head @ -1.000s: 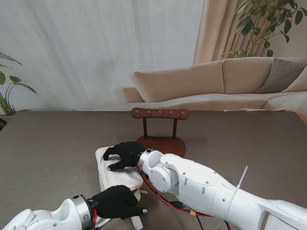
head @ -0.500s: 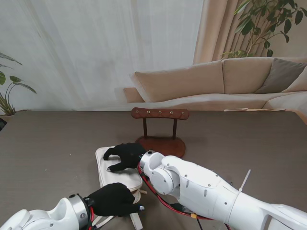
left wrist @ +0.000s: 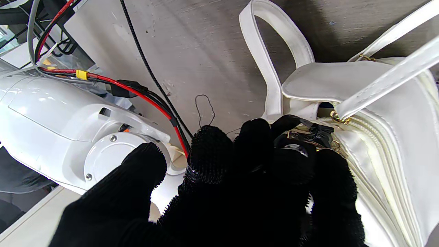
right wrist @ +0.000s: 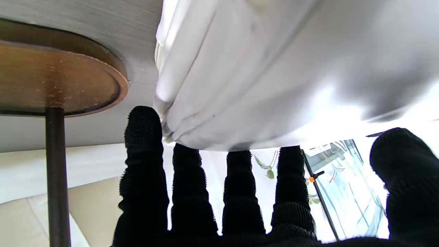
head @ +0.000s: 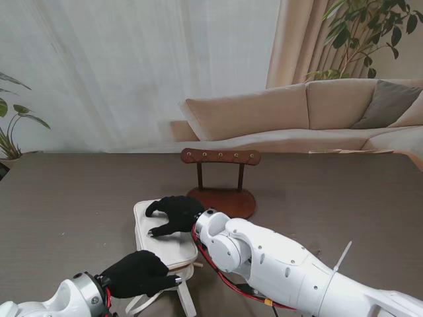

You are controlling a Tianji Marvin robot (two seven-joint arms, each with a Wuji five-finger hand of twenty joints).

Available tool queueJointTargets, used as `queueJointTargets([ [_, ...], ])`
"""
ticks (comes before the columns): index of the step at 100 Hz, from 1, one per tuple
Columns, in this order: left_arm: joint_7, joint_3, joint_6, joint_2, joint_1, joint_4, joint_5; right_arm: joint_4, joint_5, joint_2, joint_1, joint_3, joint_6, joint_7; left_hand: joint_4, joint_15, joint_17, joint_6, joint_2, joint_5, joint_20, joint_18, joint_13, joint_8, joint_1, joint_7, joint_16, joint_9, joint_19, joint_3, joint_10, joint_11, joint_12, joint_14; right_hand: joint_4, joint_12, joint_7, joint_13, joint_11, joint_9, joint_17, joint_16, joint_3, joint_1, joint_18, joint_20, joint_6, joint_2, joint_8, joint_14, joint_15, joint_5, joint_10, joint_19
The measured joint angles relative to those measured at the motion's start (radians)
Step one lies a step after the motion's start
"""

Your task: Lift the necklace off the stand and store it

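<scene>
Grey-brown table (head: 73,198), beige sofa (head: 297,112) behind

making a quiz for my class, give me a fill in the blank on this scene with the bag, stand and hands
1. The right hand rests on the white ____, fingers spread.
2. The left hand works at the bag's end that is ____ to me.
3. The wooden stand sits ____ from me than the bag.
4. The stand's top bar has ____ hanging on it.

Missing words: bag; nearer; farther; nothing
</scene>
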Motion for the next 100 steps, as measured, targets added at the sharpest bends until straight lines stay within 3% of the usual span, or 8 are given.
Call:
queueJointTargets([
  [17,-0.007,-0.005,0.014,0.000,-0.007,0.009,-0.021,0.008,0.000,-0.010,0.018,0.003,0.022,-0.012,0.000,0.000,0.001,0.000,0.000,0.000,0.000,0.000,0.000,0.000,0.000,0.004,0.000,0.000,0.000,0.000,0.000,0.000,0.000,0.000,0.000,0.004,0.000,0.049,0.003,0.000,0.012,0.007,0.001,-0.002,0.007,0.000,0.025,0.000,0.003,0.023,0.045,0.000,0.015,0.000],
  [32,-0.009,-0.005,0.039,0.000,-0.019,0.021,-0.041,0.049,0.011,-0.035,0.060,-0.023,0.041,-0.025,0.000,0.000,0.001,0.000,0.000,0.000,0.000,0.000,0.000,0.000,0.000,0.004,0.000,0.000,0.000,0.000,0.000,0.000,-0.001,0.000,0.000,0.005,0.000,0.050,0.004,-0.001,0.013,0.011,0.001,-0.002,0.008,0.000,0.027,0.000,0.003,0.049,0.047,0.000,0.034,-0.005],
  [52,0.000,-0.006,0.067,-0.002,-0.026,0.034,-0.054,0.192,0.048,-0.114,0.146,-0.091,0.055,-0.030,0.000,0.000,0.001,0.000,0.000,0.000,0.000,0.000,0.000,0.000,0.000,0.004,-0.001,0.000,0.000,0.000,0.000,0.000,-0.001,0.000,0.000,0.007,-0.014,0.040,0.027,-0.065,0.007,0.009,0.003,-0.017,0.008,0.000,0.085,-0.001,0.008,0.049,0.041,-0.051,0.072,-0.021],
  [76,0.010,-0.010,0.082,-0.005,-0.026,0.040,-0.050,0.333,0.113,-0.191,0.241,-0.161,0.039,0.094,0.000,0.000,0.001,0.000,0.000,0.001,0.000,0.000,0.000,0.000,0.000,0.004,-0.002,0.000,0.000,0.000,0.000,0.000,-0.001,0.000,-0.016,0.008,-0.005,-0.020,0.045,-0.125,0.001,-0.003,0.005,-0.157,0.008,0.000,0.237,0.009,0.010,0.043,0.025,-0.100,0.127,-0.064],
  [91,0.011,-0.007,0.093,-0.005,-0.026,0.039,-0.045,0.341,0.128,-0.191,0.265,-0.174,0.018,0.156,0.000,0.000,0.001,0.000,0.000,0.001,0.000,0.000,0.000,0.000,0.000,0.004,-0.002,0.000,0.000,0.000,0.000,0.000,-0.001,0.000,-0.018,0.072,0.046,0.001,0.136,-0.119,0.001,0.019,0.051,-0.207,-0.003,0.016,0.296,0.011,0.032,0.002,0.078,-0.030,0.131,-0.072],
  [100,0.011,-0.010,0.094,-0.006,-0.025,0.038,-0.036,0.340,0.115,-0.184,0.269,-0.177,0.006,0.154,0.000,0.000,0.001,0.000,0.000,0.001,0.000,0.000,0.000,0.000,0.000,0.004,-0.003,0.000,0.000,0.000,0.000,0.000,-0.001,0.000,-0.018,0.136,0.069,0.078,0.196,0.013,0.007,0.071,0.051,-0.208,-0.016,0.042,0.308,0.000,0.065,-0.023,0.182,0.052,0.129,-0.040],
])
